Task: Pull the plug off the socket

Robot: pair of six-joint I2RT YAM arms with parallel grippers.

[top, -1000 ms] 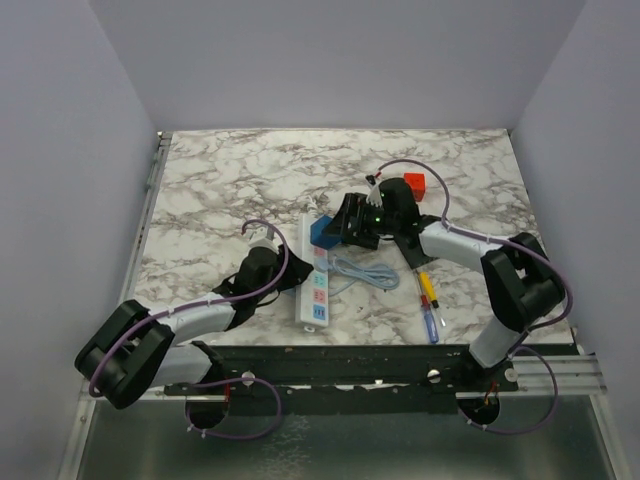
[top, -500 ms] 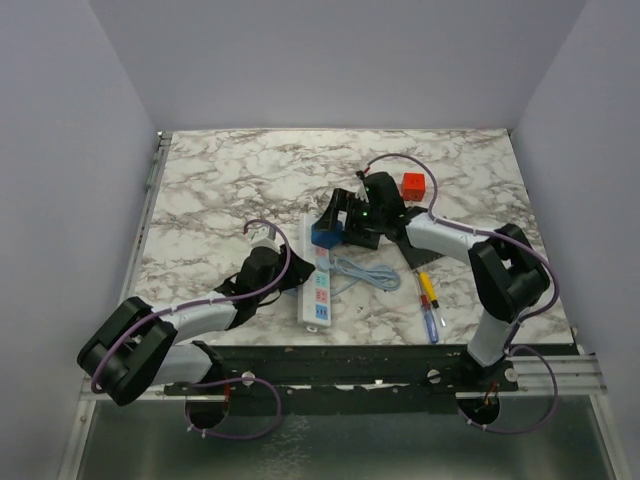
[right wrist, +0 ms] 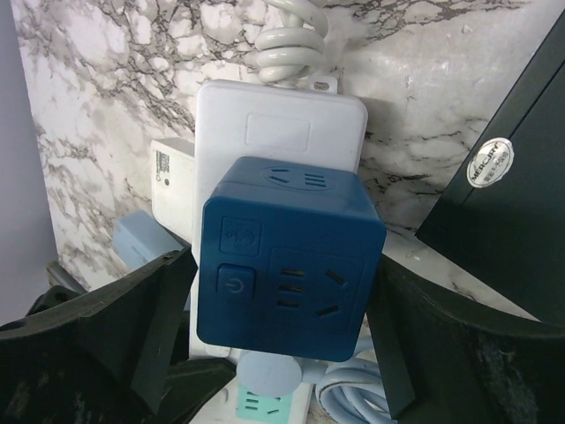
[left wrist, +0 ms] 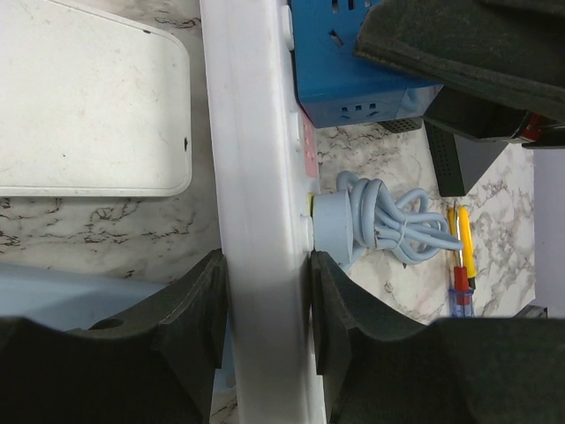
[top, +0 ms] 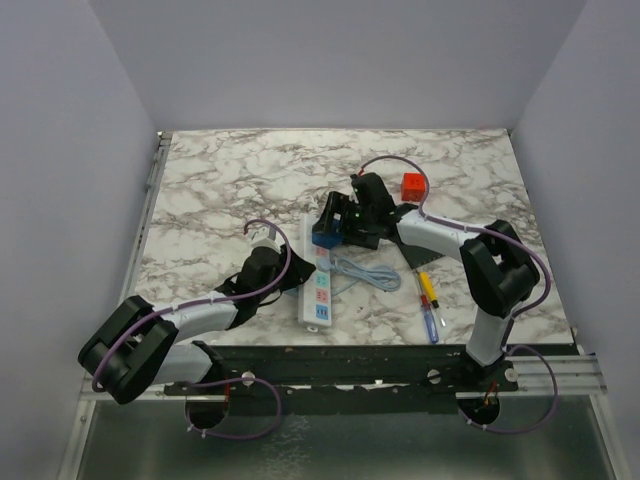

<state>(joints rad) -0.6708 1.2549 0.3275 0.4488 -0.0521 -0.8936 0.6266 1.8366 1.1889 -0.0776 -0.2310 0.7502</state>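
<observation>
Inspector: Movement since the previous check: right tool (top: pixel 328 226) has moved slightly sideways and down at the blue cube adapter (right wrist: pixel 287 261). Left arm shows no change of position.

Recorder: State of the right tool?

Inspector: Jaws apart, one on each side of the adapter and close against its side faces. Contact cannot be confirmed from the wrist view.

Recorder: And the left tool (left wrist: pixel 265 265)?

Inspector: Clamped across the power strip (left wrist: pixel 252 124), one pad on each long edge, about midway along the strip.

Recorder: Location of the strip?

Inspector: Lying flat at about mid-width of the counter, close to the near edge, long axis running near to far. Pink, green and blue outlet panels face up. The adapter sits on the far end of the strip, plugged in.

Recorder: Anything else seated in it?

Inspector: One light-blue plug (left wrist: pixel 335 221), just beyond the left pads. Its bundled cable (left wrist: pixel 402 225) rests on the counter on the right side of the strip.

Recorder: Surrounding items?

Inspector: White flat box (left wrist: pixel 88 106) just beside the strip on its left side. Screwdrivers (top: pixel 428 305) lie toward the right edge, apart from the strip. The red block stands toward the far right corner, well apart from the strip.
</observation>
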